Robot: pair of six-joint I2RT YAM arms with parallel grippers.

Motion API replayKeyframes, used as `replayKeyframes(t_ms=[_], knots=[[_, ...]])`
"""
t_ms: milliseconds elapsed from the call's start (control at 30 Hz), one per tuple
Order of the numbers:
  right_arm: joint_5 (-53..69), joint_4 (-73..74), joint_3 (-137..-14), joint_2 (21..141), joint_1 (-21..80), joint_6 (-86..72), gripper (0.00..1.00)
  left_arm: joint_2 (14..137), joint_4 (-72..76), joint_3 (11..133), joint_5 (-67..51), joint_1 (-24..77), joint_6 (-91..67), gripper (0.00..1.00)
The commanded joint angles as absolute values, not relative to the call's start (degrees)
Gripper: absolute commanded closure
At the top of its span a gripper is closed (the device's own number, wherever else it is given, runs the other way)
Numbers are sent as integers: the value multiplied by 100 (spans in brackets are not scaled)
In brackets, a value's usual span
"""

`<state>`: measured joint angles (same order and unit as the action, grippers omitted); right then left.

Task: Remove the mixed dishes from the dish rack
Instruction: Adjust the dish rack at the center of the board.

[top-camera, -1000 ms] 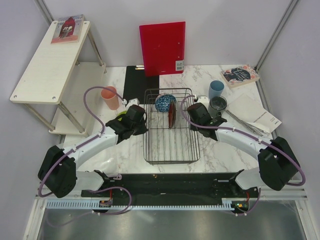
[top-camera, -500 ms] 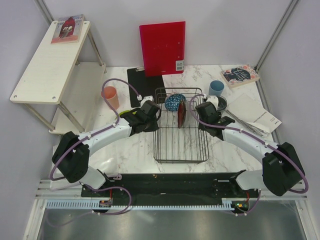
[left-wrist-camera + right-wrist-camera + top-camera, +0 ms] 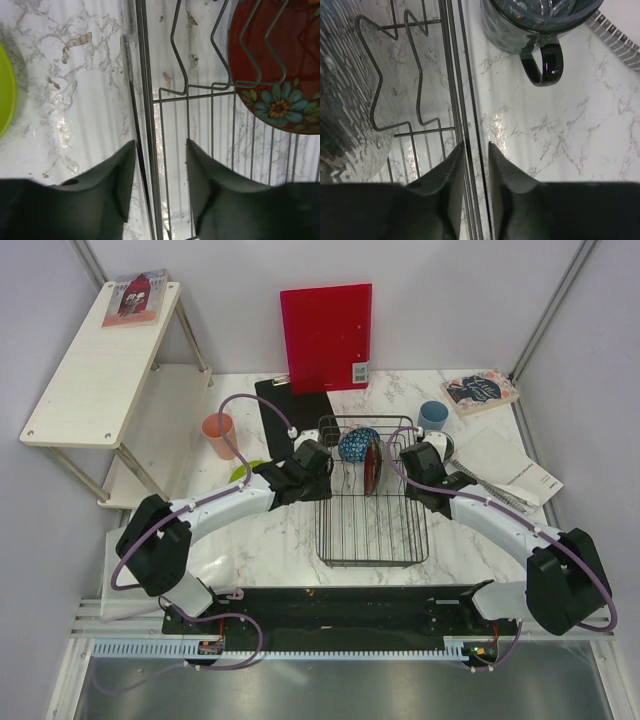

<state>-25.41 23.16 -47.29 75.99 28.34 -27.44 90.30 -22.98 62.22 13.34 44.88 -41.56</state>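
The dish rack (image 3: 372, 562), a black wire basket, stands mid-table. A blue patterned bowl (image 3: 357, 444) and an upright dark red plate (image 3: 373, 466) sit in its far end. My left gripper (image 3: 318, 462) is open astride the rack's left rim (image 3: 147, 100), with the flowered red plate (image 3: 300, 50) just beyond. My right gripper (image 3: 413, 462) is open a little around the right rim wire (image 3: 452, 75), with the clear glass plate (image 3: 340, 90) inside the rack. The dark grey mug (image 3: 540, 25), light blue cup (image 3: 433, 415), pink cup (image 3: 218, 432) and lime-green dish (image 3: 245, 472) stand outside on the marble.
A red folder (image 3: 325, 335) leans on the back wall behind a black mat (image 3: 290, 405). A white shelf (image 3: 100, 360) stands at the left. A book (image 3: 480, 390), papers and a spiral notebook (image 3: 510, 475) lie at the right.
The rack has slid to the right and slightly back with both arms at its rims. Both grippers, shut on the rim wires before, now stand open.
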Motion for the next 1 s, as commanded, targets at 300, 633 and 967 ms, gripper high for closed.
replayKeyframes(t_ms=[300,633,967], knots=[[-2469,2899,-5343,7067,2821,-2909,39,7911,-2267,5986,1950,4544,-3999,1],[-2048,3718,-6908,6680,2997,-2312,40,6883,-2435,5731,2004,4491,-3806,1],[-3269,3735,-7549,7857,4061,-1898,43,6066,-2408,4940,1758,4500,-3788,1]])
